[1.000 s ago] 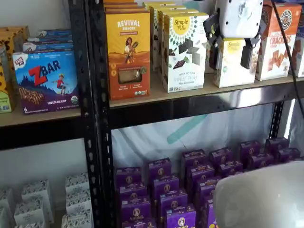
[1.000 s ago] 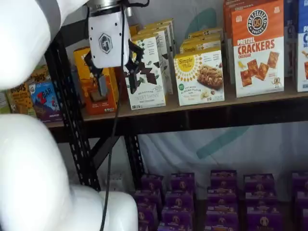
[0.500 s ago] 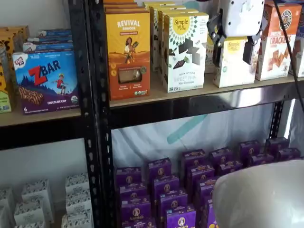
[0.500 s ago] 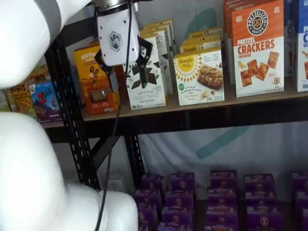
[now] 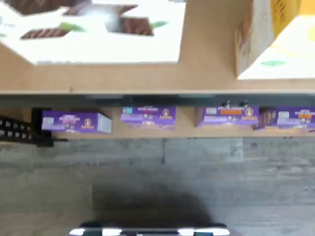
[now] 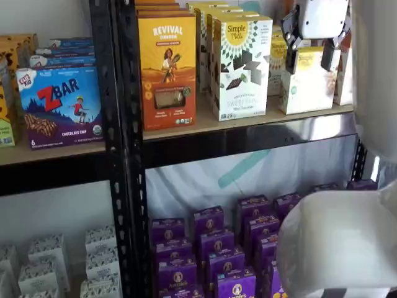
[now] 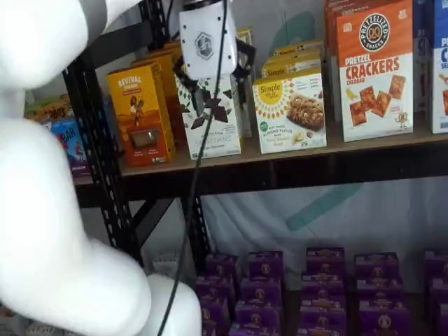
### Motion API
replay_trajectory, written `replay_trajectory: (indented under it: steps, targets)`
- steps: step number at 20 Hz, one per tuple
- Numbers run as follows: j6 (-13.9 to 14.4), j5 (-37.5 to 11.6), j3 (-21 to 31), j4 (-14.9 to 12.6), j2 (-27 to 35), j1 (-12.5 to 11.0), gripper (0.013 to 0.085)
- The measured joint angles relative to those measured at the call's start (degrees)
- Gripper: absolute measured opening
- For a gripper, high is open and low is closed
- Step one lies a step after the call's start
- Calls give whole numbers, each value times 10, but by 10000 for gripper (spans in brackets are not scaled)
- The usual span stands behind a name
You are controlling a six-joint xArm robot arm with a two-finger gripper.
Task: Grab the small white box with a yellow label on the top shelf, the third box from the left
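The small white box [image 6: 307,84] with its yellow round label stands on the top shelf [image 6: 205,124], right of a taller white box [image 6: 240,65]. It also shows in a shelf view [image 7: 290,112] and in the wrist view [image 5: 280,54]. My gripper [image 6: 308,61] is open and empty, out in front of the shelf. In a shelf view its black fingers [image 6: 288,59] hang either side of the small box's top. In a shelf view my gripper [image 7: 215,87] hangs before the taller patterned box [image 7: 210,129], left of the small box.
An orange Revival box [image 6: 167,62] stands left of the taller box. A pretzel cracker box [image 7: 374,70] stands right of the small box. Purple boxes [image 6: 217,248] fill the shelf below. A black upright [image 6: 121,155] stands at the left. My white arm [image 6: 347,242] blocks the right.
My gripper has moved to the right along the top shelf, still open. My arm now hides the cracker box in one shelf view.
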Motion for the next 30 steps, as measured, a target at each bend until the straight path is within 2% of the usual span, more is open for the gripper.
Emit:
replay_trajectory:
  steps: [3, 10, 18, 21, 24, 30]
  targets:
    - [-18, -20, -11, 2, 22, -17, 850]
    - [-39, -57, -34, -2, 67, -37, 850]
    - [-40, -87, -52, -8, 111, -35, 850]
    - [-46, -111, -54, 0, 123, -42, 850]
    - [-56, -120, -65, 9, 141, -52, 850]
    - [-56, -125, -77, 5, 154, -51, 850]
